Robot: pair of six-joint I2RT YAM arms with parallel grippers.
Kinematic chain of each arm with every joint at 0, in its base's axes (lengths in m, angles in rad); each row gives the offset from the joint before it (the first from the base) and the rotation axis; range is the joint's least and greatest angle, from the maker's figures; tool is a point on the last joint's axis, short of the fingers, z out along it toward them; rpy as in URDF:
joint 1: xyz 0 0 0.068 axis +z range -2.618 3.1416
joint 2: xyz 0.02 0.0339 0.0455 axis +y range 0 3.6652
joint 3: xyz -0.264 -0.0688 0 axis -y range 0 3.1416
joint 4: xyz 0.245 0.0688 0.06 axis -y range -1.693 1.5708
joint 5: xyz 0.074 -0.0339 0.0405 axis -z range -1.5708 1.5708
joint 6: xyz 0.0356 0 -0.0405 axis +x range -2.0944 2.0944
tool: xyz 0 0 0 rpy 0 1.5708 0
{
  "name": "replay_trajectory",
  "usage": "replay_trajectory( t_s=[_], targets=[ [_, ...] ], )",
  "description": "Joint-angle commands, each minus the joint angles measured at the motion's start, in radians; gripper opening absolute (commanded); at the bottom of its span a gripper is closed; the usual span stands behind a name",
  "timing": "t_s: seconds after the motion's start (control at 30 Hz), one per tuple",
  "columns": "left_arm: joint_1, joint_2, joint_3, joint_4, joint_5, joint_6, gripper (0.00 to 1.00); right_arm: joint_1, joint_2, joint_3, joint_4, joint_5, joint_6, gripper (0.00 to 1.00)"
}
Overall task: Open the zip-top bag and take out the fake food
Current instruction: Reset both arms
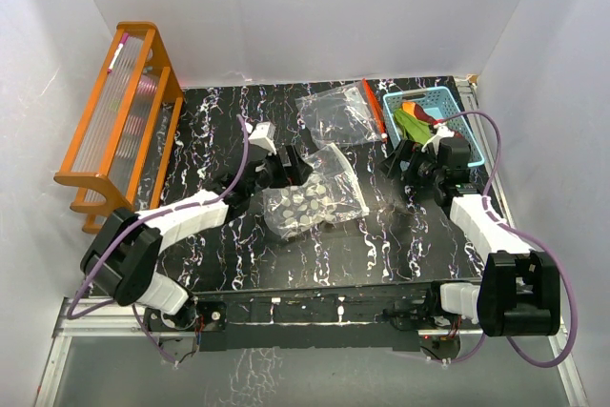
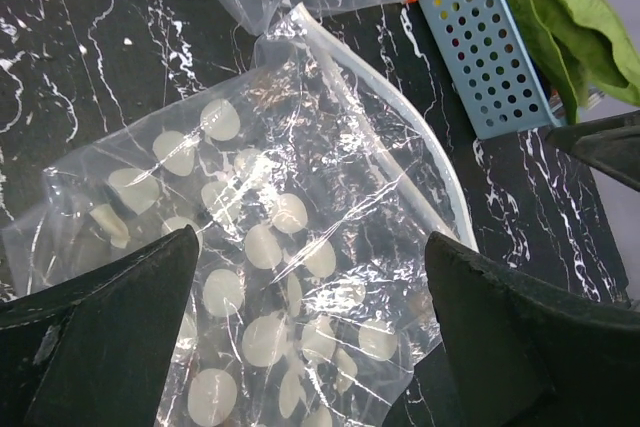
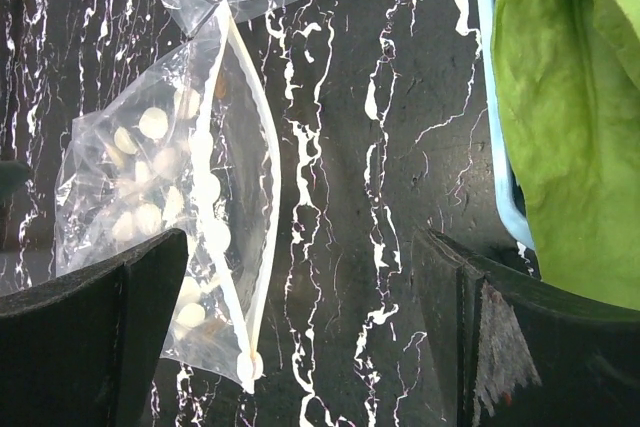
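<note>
A clear zip-top bag (image 1: 315, 199) with several pale round slices inside lies flat mid-table. In the right wrist view (image 3: 160, 177) its white zip strips at the mouth stand apart. My left gripper (image 1: 291, 167) is open and hovers over the bag's far end, with the bag (image 2: 280, 237) between its fingers (image 2: 110, 327). My right gripper (image 1: 400, 157) is open and empty above bare table (image 3: 330, 247), between the bag and the basket. Green leafy pieces (image 1: 412, 124) with a red and an orange piece lie in the light-blue basket (image 1: 448, 92). No banana shows.
A second clear bag (image 1: 338, 110) with an orange-red zip lies behind the first, next to the basket (image 2: 480, 57). An orange wooden rack (image 1: 119, 121) stands at the far left. White walls close in the table on three sides.
</note>
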Motion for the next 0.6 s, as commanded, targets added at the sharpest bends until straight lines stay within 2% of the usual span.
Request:
replay_trajectory(
  t_s=[0.0, 0.2, 0.57],
  targets=[
    [0.010, -0.088, 0.000, -0.043, -0.040, 0.019, 0.97, 0.002, -0.006, 0.021, 0.023, 0.000, -0.027, 0.98],
    [0.031, -0.105, -0.009, -0.066, -0.042, 0.025, 0.97, 0.032, 0.027, 0.035, 0.030, -0.050, -0.025, 0.98],
    [0.050, -0.103, -0.025, -0.054, -0.014, 0.009, 0.97, 0.073, 0.036, 0.056, 0.023, -0.038, -0.032, 0.98]
  ],
)
